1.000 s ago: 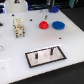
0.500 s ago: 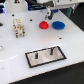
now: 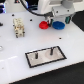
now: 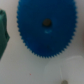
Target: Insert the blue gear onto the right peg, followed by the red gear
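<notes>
The blue gear (image 3: 59,25) lies flat on the white table, just to the exterior view's right of the smaller red gear (image 3: 44,24). It fills the wrist view (image 4: 46,27), centre hole showing. My gripper (image 3: 56,18) hangs just above the blue gear, holding nothing; its jaws look apart. The white plate with a black border (image 3: 46,55) lies nearer the camera and carries two dark pins. The right peg (image 3: 51,50) stands bare, and so does the other pin (image 3: 36,56).
A small tan and white object (image 3: 19,27) stands at the exterior view's left. A dark green shape (image 4: 4,35) shows at the wrist view's edge beside the blue gear. The table's near edge runs below the plate.
The arm has moved nearer the exterior camera and lower, coming over the blue gear. Gears, plate and pins have not moved.
</notes>
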